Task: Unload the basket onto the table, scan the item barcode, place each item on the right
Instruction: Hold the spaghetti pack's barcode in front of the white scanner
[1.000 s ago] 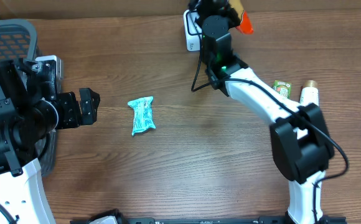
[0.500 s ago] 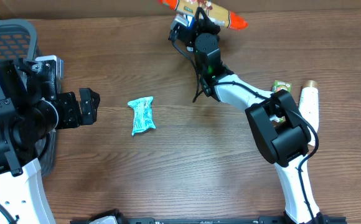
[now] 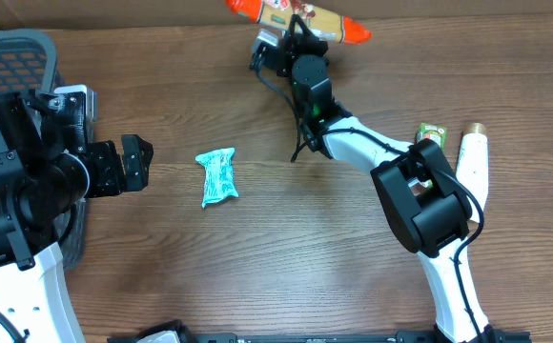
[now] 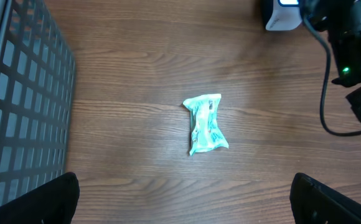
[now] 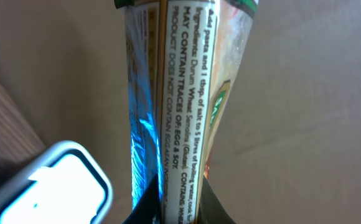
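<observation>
Orange-tipped glossy pasta packet (image 3: 296,14), clamped in the right gripper (image 5: 168,211), lies nine-to-three overhead; white rounded scanner (image 5: 50,186) sits at its seven o'clock, wrist view. Left gripper (image 3: 135,164) gapes.

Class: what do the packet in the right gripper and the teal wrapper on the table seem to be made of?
Packet: glossy printed plastic film, likely; a blue sheen runs down its fold. Teal wrapper: thin plastic film, probably; visibly creased, with flared ends.

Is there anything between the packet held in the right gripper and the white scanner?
Nothing visible stands between them. The packet is close beside the scanner, and the right wrist view shows only open air in the gap.
</observation>
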### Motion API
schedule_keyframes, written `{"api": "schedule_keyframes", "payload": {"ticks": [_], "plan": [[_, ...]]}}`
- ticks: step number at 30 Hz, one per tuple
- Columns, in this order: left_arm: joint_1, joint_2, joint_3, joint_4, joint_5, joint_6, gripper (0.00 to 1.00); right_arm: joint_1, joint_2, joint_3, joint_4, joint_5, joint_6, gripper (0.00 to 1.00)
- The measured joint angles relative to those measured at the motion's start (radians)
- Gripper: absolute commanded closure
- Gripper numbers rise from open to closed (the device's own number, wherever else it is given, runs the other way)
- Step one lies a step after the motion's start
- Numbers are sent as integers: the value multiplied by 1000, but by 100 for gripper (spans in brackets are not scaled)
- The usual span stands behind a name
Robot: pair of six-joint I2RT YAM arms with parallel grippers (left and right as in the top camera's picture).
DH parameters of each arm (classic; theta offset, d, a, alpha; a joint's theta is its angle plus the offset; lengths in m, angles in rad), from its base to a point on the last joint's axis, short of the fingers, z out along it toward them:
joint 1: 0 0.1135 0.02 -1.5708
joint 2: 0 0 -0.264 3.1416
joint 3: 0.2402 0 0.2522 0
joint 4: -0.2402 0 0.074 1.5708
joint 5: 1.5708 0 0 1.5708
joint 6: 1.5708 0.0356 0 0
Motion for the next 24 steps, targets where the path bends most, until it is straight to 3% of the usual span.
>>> {"api": "schedule_keyframes", "payload": {"ticks": [16,24], "plan": [[0,0,0,0,0,0,1,23,0,0,-39,41,44,96],[0,0,0,0,0,0,0,23,-72,1,-347,85,251,96]]}}
